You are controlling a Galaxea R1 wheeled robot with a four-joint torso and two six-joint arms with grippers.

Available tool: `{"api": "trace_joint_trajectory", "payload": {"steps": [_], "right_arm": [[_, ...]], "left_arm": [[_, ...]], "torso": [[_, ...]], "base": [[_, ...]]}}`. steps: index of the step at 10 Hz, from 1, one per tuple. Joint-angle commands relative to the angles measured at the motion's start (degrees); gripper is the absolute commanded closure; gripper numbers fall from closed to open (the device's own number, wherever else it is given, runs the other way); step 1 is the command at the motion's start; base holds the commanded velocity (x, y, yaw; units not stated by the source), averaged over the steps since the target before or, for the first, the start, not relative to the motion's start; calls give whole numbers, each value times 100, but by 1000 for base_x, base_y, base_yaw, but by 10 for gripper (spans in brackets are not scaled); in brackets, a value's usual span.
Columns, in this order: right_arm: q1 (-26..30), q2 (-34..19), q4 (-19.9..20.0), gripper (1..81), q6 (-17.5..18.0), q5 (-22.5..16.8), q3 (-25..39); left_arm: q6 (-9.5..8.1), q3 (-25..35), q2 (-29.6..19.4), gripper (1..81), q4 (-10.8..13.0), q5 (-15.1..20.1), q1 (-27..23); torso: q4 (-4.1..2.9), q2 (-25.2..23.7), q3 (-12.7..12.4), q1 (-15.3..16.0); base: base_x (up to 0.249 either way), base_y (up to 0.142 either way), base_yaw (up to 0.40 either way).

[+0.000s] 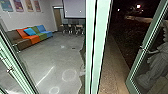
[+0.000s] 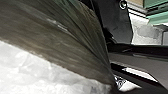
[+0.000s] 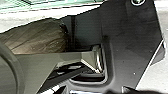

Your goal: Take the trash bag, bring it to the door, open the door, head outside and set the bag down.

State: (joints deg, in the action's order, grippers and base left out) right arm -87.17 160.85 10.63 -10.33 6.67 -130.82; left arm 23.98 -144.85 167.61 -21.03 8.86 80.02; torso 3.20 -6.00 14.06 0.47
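1. Left jaws: spread or pressed together, cannot tell. Right jaws: likewise, cannot tell.

2. Bag (image 2: 57,42): large and dark in the left wrist view, with folds running together to one side; also in the right wrist view, bunched beside the dark plate (image 3: 132,45). Probably being carried, with the grip itself hidden.

3. Step in hand, by judgement: getting the bag through the doorway. From left to right in the head view: sofa (image 1: 31,36) with coloured sections, grey floor (image 1: 42,60), green posts (image 1: 101,37), paving (image 1: 113,72) under a night sky, then the glass leaf (image 1: 137,63), angled and apparently open. Hard to say on which side of the threshold.

4. Next move, by judgement: calls for slow driving between posts and leaf, with the bag kept off both and no snag on the handle (image 1: 143,48). Putting down calls for level paving beyond the swing of the leaf, a gentle lowering, then a full release.

5. Writing, left to right: posters (image 1: 19,5) on the wall, any words too small to make out; screen (image 1: 74,10), pale, without legible text. In the left wrist view, a black-and-white patterned patch (image 2: 120,82), unreadable. No brand or label to be made out.
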Motion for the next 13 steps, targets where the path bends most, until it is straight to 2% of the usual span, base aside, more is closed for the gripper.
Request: {"api": "trace_joint_trajectory", "payload": {"steps": [1, 5, 13], "right_arm": [[126, 11, -105, 10, -22, -316, 31], [117, 90, -158, 10, -22, -280, -39], [99, 301, -219, 10, -22, -289, -294]], "left_arm": [[37, 35, -17, 811, 2, 441, -219], [37, -105, 36, 811, 11, 458, -219], [37, -140, 63, 811, 20, 458, -184]], "torso": [[0, 0, 0, 0], [0, 5, 0, 6], [0, -2, -4, -7]], "base": [[0, 0, 0], [-57, 0, 0], [-111, 0, 0]]}}
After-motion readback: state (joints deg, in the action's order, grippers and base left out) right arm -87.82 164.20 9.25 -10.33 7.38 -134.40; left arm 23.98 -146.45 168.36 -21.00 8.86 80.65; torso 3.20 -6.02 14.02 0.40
